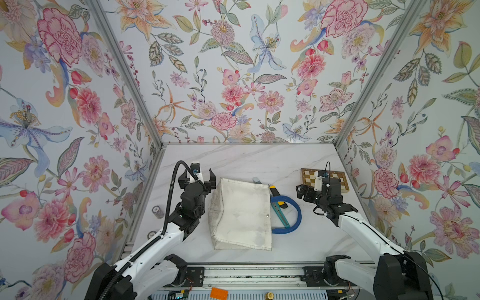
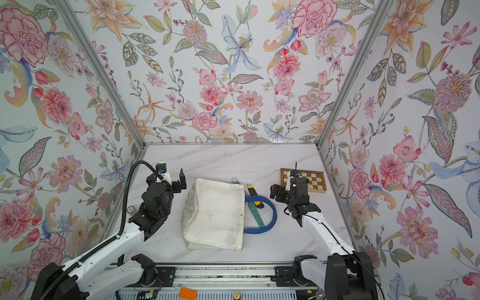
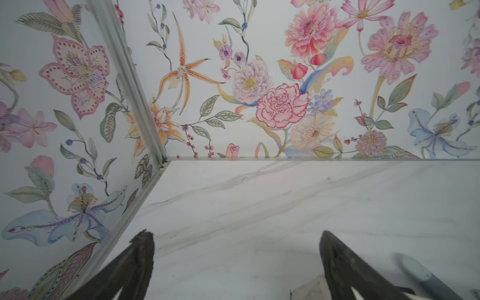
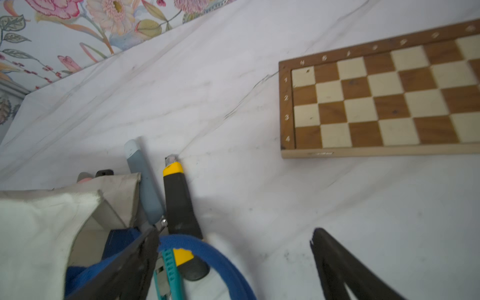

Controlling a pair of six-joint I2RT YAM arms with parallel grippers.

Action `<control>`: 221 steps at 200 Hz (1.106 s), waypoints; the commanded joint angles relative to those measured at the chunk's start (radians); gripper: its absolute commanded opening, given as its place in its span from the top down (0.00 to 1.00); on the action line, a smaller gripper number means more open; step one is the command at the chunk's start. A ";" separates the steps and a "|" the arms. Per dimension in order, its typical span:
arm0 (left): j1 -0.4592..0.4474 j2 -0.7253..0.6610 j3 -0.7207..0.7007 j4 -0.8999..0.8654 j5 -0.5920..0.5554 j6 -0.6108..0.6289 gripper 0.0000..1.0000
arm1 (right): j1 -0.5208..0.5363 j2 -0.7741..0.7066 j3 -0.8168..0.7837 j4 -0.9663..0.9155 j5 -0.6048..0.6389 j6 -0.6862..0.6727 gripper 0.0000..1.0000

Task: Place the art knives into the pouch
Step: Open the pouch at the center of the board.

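Off-white canvas pouch lies flat at frame centre; the slim teal art knife rests outside its mouth, ringed by the blue handle loop. Farther back, left gripper and right gripper gape empty, so pickup and insertion are judged not yet done.

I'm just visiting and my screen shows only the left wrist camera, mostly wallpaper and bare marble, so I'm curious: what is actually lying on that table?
Observer: An off-white pouch lies flat mid-table, its blue handle looped out on the right arm's side.
Visitor: Anything near that handle?
Observer: A teal knife lies inside the loop, and a yellow-and-black knife runs under the strap.
Visitor: And the other arm?
Observer: The right gripper hangs open near those knives, holding nothing.
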 commanded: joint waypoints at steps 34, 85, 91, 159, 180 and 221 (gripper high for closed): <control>-0.129 0.015 0.126 -0.272 0.124 -0.108 0.00 | 0.058 0.044 -0.069 -0.088 -0.046 0.062 0.33; -0.162 0.027 0.143 -0.262 0.191 -0.111 0.01 | 0.113 0.127 -0.062 -0.082 0.027 0.063 0.58; -0.164 0.030 0.144 -0.262 0.194 -0.110 0.00 | 0.122 0.134 -0.057 -0.088 0.046 0.060 0.61; -0.203 0.097 0.202 -0.331 0.230 -0.115 0.01 | 0.187 0.051 -0.011 -0.152 0.130 0.087 0.94; -0.240 0.127 0.229 -0.343 0.250 -0.105 0.01 | 0.199 -0.019 0.016 -0.163 0.115 0.110 1.00; -0.289 0.207 0.267 -0.299 0.370 -0.110 0.01 | 0.200 -0.111 0.053 -0.138 0.035 0.184 1.00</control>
